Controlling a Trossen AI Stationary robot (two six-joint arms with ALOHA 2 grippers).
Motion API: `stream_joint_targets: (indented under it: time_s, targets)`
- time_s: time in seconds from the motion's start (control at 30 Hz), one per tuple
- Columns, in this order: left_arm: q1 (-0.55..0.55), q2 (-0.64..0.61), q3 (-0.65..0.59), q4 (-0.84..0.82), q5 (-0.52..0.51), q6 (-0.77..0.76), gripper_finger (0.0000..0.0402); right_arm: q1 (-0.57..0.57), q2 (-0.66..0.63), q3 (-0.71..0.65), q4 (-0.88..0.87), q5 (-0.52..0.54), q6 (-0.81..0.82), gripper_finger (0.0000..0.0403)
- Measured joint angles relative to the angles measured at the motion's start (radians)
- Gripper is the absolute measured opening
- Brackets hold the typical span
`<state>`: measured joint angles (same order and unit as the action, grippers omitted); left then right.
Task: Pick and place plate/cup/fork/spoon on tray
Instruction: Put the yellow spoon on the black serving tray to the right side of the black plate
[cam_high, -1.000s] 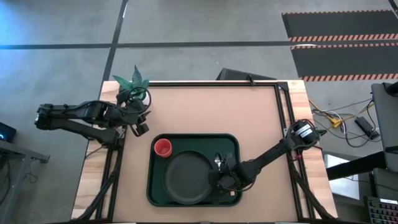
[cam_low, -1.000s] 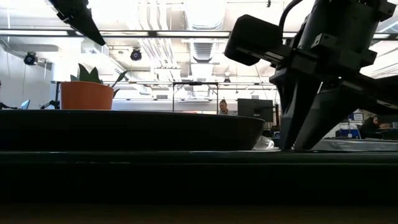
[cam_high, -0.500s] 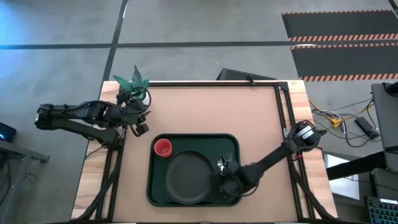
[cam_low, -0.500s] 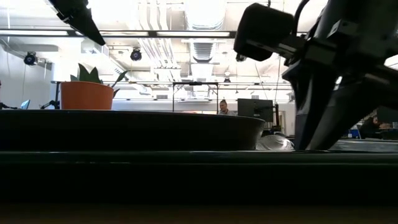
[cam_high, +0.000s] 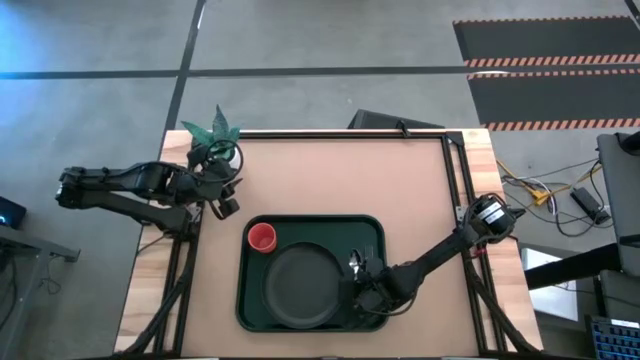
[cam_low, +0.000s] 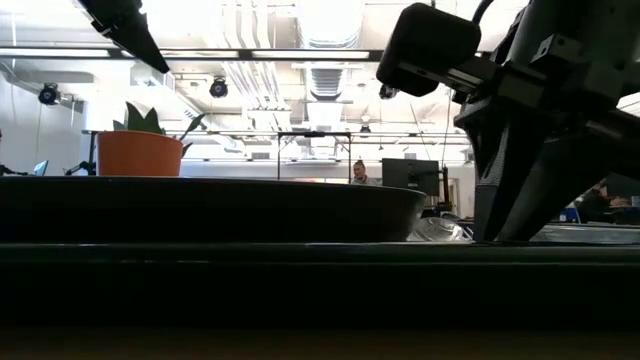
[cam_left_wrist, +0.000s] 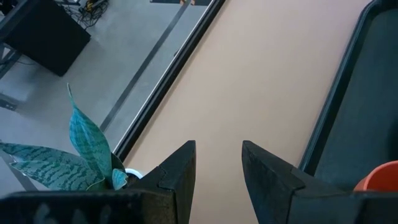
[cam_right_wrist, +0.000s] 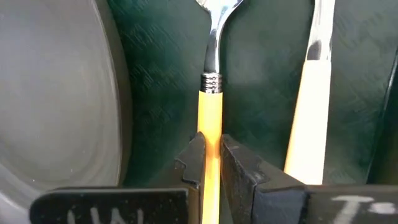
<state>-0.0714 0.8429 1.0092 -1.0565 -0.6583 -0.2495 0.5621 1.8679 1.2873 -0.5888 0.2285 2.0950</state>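
Observation:
The dark green tray (cam_high: 245, 300) lies at the table's near middle. On it are the dark plate (cam_high: 300, 285), the red cup (cam_high: 262, 237) at its far left corner, and two orange-handled utensils right of the plate. My right gripper (cam_high: 362, 296) is low over the tray's right part, shut on one utensil (cam_right_wrist: 210, 118); its head is cut off in the right wrist view, so fork or spoon I cannot tell. The second utensil (cam_right_wrist: 308, 106) lies beside it on the tray floor. My left gripper (cam_left_wrist: 217, 168) is open and empty by the plant. My right gripper pinches the utensil's orange handle (cam_right_wrist: 209, 127) between its two fingers, a little behind the silver collar. The fingers close across the handle and come slanting down from the table's right. The utensil lies low along the tray floor; whether it rests there I cannot tell.
A potted plant (cam_high: 213, 140) stands at the table's far left corner, close to my left gripper; its leaves show in the left wrist view (cam_left_wrist: 87, 146). The tray's raised rim (cam_low: 200, 255) fills the bottom of the low view. Bare table lies beyond the tray's far side.
My right gripper has gone a little toward the table's near edge and right, staying shut on the utensil, which has slid along with it over the tray.

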Motion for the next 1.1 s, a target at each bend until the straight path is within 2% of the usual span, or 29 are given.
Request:
stream_joint_targets:
  time_s: [1.1]
  targets:
    - [0.000, 0.003, 0.000, 0.002, 0.005, -0.005, 0.0112, -0.006, 0.000, 0.000, -0.023, 0.009, -0.029, 0.0035]
